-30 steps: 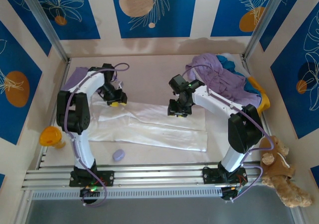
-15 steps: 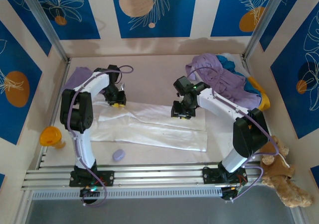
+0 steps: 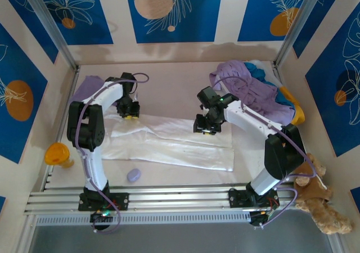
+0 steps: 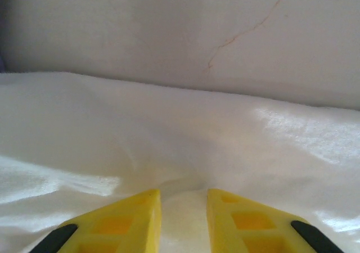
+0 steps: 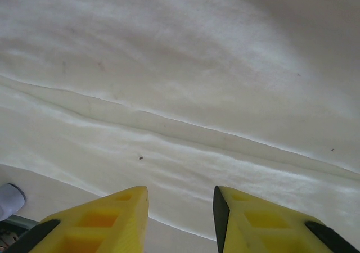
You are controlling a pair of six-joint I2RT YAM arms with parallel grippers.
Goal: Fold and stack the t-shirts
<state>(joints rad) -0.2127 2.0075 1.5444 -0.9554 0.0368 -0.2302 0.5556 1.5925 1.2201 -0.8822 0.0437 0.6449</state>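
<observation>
- Top external view: the white shirt lies spread flat, and the other shirts sit heaped beyond its far right corner.
- The left gripper is down at the white shirt's far left corner. The right gripper is up above the shirt, right of the middle.
- Left wrist view: the jaws stand narrow with a pucker of white cloth rising between them. I cannot tell whether they grasp it.
- Right wrist view: the jaws are released, apart over the shirt's layered edge, with nothing between them.
- The step looks like taking the far edge to fold it toward the near edge.
- To do it well, each gripper should catch every layer right at the edge. Both should lift level, keep the cloth taut between them, and lay edge on edge.
- A lavender blob sits just off the shirt's near edge, so the fold should stop short of it.
</observation>
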